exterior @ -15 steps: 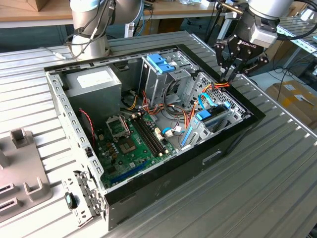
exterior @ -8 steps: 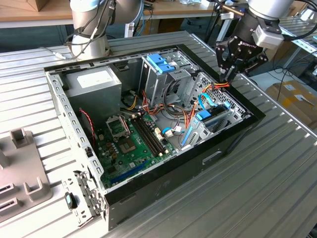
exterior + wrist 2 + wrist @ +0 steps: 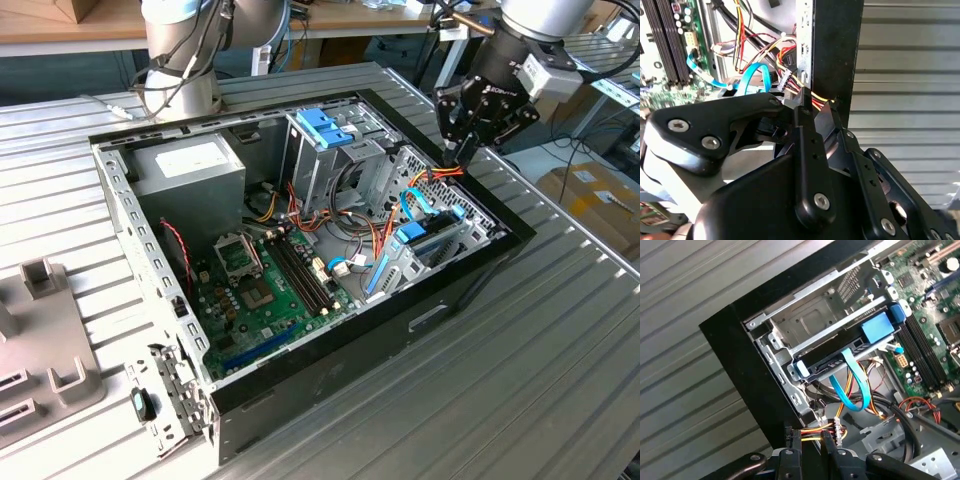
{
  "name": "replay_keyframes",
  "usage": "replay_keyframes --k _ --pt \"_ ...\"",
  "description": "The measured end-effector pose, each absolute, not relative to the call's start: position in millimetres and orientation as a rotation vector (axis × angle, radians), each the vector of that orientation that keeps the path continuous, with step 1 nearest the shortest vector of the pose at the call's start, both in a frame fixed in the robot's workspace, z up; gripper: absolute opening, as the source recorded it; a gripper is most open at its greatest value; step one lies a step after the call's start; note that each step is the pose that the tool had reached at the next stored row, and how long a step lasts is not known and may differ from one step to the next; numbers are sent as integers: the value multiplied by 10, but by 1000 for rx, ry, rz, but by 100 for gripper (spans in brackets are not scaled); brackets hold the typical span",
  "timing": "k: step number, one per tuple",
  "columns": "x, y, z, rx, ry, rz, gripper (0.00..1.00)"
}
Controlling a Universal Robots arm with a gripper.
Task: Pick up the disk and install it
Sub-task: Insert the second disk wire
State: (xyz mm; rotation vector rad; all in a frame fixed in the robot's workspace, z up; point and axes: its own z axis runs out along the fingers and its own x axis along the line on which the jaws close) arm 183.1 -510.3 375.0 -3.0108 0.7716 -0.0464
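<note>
One gripper [image 3: 462, 152] hangs over the computer case's [image 3: 470, 285] far wall, fingers part open at the coloured power cable [image 3: 827, 429], not the disk [image 3: 845, 355], which already sits in its bay. Judged, cabling is not yet in hand; seating the plug demands careful alignment.

Open computer case [image 3: 470, 280] on slatted table [image 3: 560, 330]

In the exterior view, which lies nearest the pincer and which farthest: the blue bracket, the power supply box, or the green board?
1. Blue bracket, atop the drive cage, nearest the pincer.
2. Green board, case floor.
3. Power supply box, far corner, farthest.
</note>
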Motion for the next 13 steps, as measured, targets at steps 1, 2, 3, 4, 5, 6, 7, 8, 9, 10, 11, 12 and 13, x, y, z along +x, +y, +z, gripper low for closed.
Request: replay_keyframes --k 1,2,3,4,5,6,7,8,9,10,11,12,13 --pt "1831 -5103 3750 -3011 771 -46 30" --pt "1831 -5103 3750 -3011 771 -46 30" --pt "1833 -5103 3750 -3011 771 -46 30" --pt "1839 -5103 3750 -3011 771 -46 30" --pt "1849 -5103 3749 -3011 771 -46 30" --pt "1875 -5103 3750 -3011 771 -46 30" --pt "1910 -5103 3749 -3011 771 -46 30" --pt "1948 -5103 3750 -3011 771 -46 30" --pt "1967 -5104 3749 -3011 771 -46 30" --pt "1976 -5106 3749 -3011 771 -46 30" --pt "1986 -5110 3748 -3011 772 -46 30" --pt "1991 -5115 3747 -3011 772 -46 30" --pt "1994 -5130 3741 -3010 774 -46 30"
